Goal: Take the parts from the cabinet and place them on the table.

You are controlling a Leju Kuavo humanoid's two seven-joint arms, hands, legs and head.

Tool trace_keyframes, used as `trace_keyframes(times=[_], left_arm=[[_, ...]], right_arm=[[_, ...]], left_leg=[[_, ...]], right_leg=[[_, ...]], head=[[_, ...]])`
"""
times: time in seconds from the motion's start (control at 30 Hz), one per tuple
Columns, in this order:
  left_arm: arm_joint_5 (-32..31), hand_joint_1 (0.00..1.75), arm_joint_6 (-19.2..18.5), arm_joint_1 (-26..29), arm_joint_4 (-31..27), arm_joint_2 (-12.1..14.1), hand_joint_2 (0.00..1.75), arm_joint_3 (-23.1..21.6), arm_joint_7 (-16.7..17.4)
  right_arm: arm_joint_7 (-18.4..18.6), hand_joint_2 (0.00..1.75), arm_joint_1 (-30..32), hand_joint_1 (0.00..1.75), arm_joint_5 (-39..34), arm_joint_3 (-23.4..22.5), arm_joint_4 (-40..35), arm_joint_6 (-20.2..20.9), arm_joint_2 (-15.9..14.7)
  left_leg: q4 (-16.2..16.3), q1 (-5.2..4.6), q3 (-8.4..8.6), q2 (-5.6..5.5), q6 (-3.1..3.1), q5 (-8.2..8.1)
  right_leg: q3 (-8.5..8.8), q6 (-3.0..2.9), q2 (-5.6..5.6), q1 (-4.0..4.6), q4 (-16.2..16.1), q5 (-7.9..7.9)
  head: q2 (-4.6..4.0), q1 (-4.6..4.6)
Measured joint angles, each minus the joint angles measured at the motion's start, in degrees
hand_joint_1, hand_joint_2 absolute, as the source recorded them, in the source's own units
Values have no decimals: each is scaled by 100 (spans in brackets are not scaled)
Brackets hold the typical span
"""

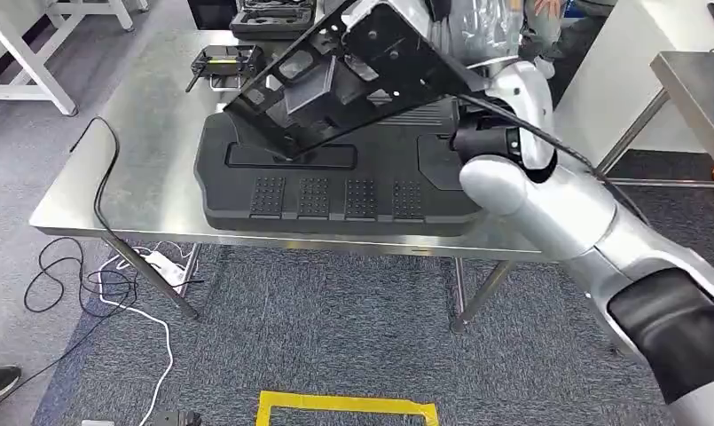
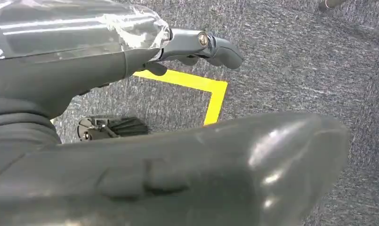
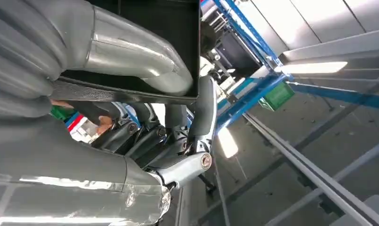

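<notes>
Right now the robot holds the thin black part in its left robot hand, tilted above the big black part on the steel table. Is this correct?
Not quite: it is the right robot hand that grips the thin black part, as the head view and right wrist view show. The left robot hand hangs over the floor holding nothing. The rest is correct.

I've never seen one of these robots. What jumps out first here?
The robot's right hand holds a black angular part tilted in the air over a steel table. Under it lies a big black moulded panel, and yellow tape marks the grey carpet in front.
</notes>
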Motion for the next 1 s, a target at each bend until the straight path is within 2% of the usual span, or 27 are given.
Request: trace_keyframes(times=[0.27,1.0], left_arm=[[-15,0,0,0,0,-9,0,-2,20],[-11,0,-9,0,0,-13,0,-2,20]], right_arm=[[5,175,1,164,31,-31,0,5,-7],[7,175,-8,173,52,-42,0,94,-7]], left_leg=[[0,6,0,1,0,0],[0,6,-1,0,0,0]], right_leg=[[0,0,0,6,0,0],[2,0,-1,6,0,0]], head=[[0,0],[0,0]])
